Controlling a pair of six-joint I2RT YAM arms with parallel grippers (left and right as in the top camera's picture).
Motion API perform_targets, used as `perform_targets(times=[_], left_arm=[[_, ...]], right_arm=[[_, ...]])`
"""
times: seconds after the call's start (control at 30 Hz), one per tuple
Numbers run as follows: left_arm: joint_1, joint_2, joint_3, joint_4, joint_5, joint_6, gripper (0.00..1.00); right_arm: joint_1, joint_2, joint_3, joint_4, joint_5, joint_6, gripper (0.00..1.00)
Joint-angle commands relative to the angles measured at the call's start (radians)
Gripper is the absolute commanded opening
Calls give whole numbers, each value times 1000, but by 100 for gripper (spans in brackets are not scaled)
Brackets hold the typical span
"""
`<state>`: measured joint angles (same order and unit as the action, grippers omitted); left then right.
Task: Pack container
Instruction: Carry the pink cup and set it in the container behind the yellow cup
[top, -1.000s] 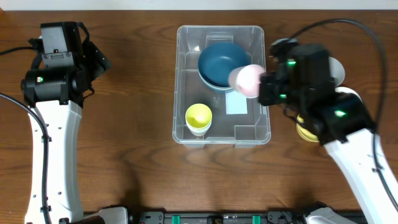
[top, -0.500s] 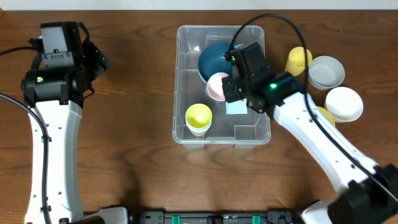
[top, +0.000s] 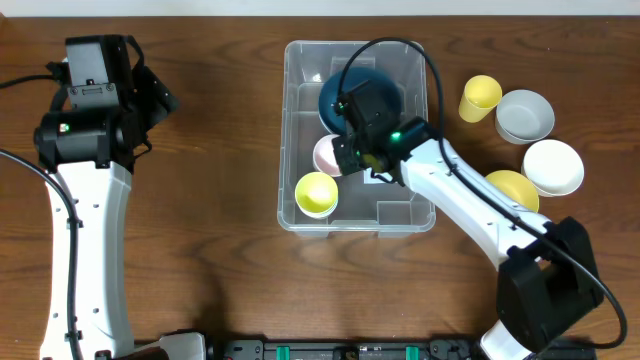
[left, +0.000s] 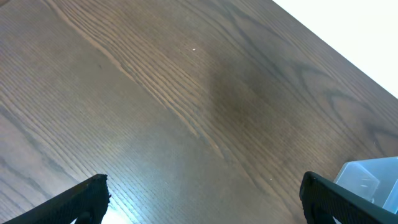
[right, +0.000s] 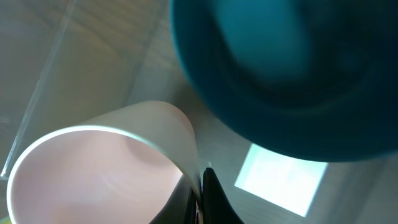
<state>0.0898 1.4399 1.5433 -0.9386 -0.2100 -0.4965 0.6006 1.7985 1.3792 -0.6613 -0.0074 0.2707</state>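
One pink cup (right: 93, 180) is clamped at its rim by the right gripper (right: 200, 202) inside the container (top: 293, 120), between blue bowl (top: 335, 95) and yellow cup (top: 317, 192).

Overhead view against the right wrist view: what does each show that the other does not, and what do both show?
Only the overhead view shows the yellow cup inside the container, and a second yellow cup, a yellow bowl and white bowls on the table to its right. Only the right wrist view shows the right gripper shut on the wall of the pink cup. Both show the pink cup, the blue bowl and the clear container.
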Motion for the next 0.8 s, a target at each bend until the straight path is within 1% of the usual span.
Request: perform_targets(times=[0.0, 0.07, 0.1, 0.2, 0.23, 0.3, 0.37, 0.47, 0.6, 0.77], left_arm=[[2, -2, 15, -3, -11, 6, 98], [2, -2, 15, -3, -11, 6, 98], [2, -2, 14, -3, -11, 6, 98], [2, -2, 15, -3, -11, 6, 98], [2, -2, 15, -3, -11, 6, 98], [2, -2, 15, -3, -11, 6, 98], [2, -2, 15, -3, -11, 6, 98], [2, -2, 15, -3, -11, 6, 98], [2, -2, 15, -3, -11, 6, 98], [2, -2, 15, -3, -11, 6, 98]], right_arm=[[18, 16, 8, 5, -4, 14, 1], [19, 21, 8, 4, -4, 13, 1], [19, 22, 8, 4, -4, 13, 3], [19, 22, 8, 9, -4, 13, 20], [19, 22, 8, 12, -5, 13, 22], [19, 22, 8, 17, -5, 13, 33], [19, 21, 8, 24, -5, 11, 41], [18, 17, 9, 37, -4, -23, 45], [11, -19, 15, 39, -4, -25, 46], [-31, -143, 21, 14, 11, -10, 46]])
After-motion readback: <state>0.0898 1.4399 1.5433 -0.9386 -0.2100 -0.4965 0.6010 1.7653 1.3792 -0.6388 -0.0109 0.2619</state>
